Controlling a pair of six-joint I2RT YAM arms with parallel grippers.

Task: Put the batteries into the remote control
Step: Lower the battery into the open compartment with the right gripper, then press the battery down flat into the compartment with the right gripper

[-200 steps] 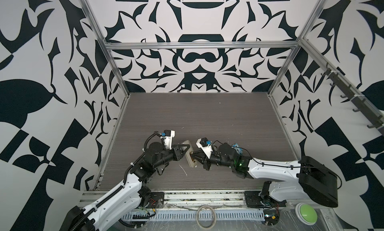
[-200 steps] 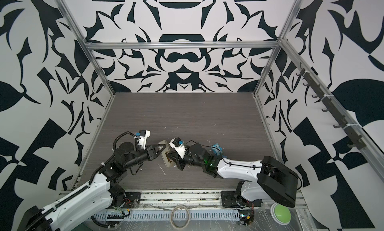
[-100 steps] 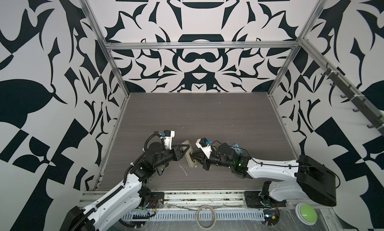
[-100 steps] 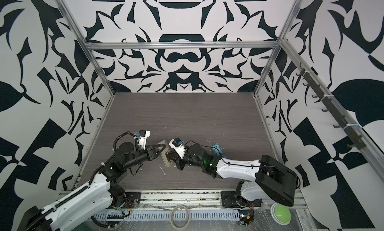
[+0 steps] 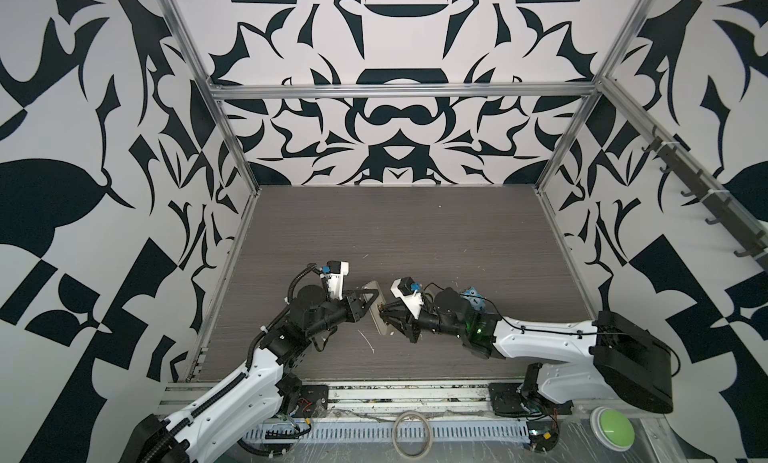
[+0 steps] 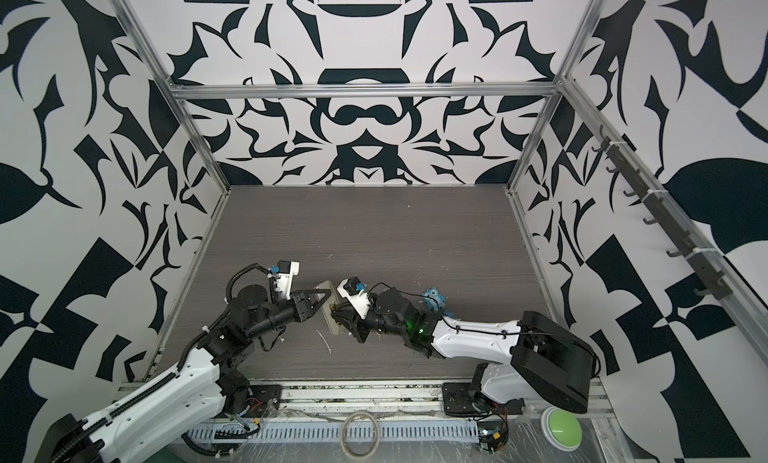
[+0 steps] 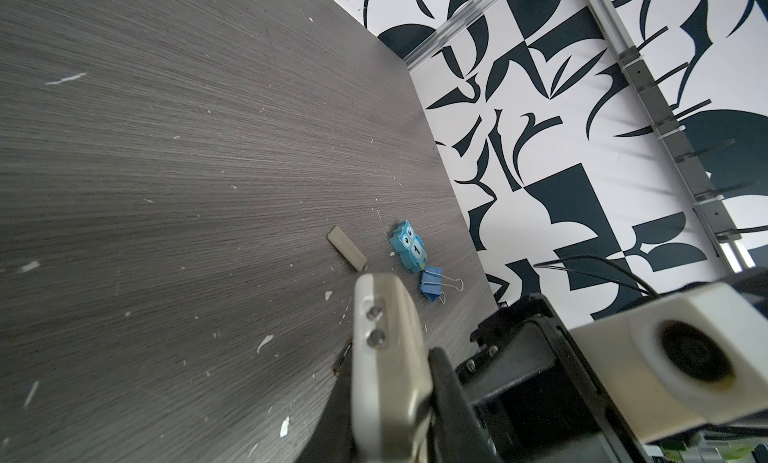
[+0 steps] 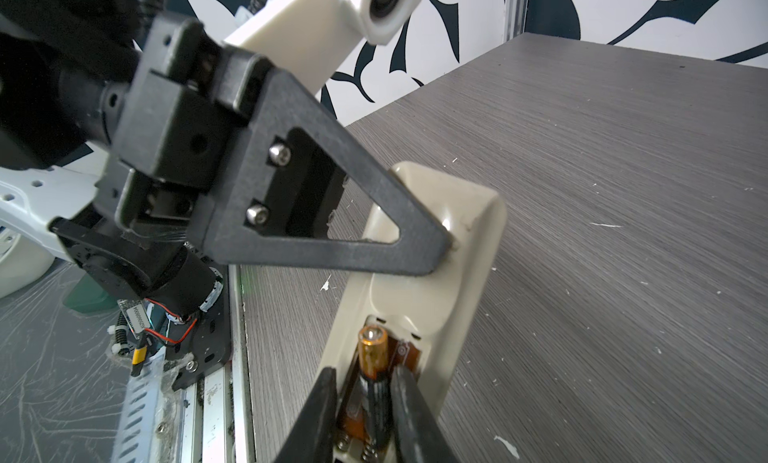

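Your left claw [image 8: 442,251] is clamping the slim beige-grey plastic remote control [image 8: 436,290] near the front edge of the bench [image 8: 623,190]. Your right claw [image 8: 365,371] is standing parted around the gold-and-black cylindrical battery [image 8: 372,357] in its open bay.

I hold my left tool [image 5: 375,301] clamped at lower centre; my right tool [image 5: 385,313] faces it, slightly parted.
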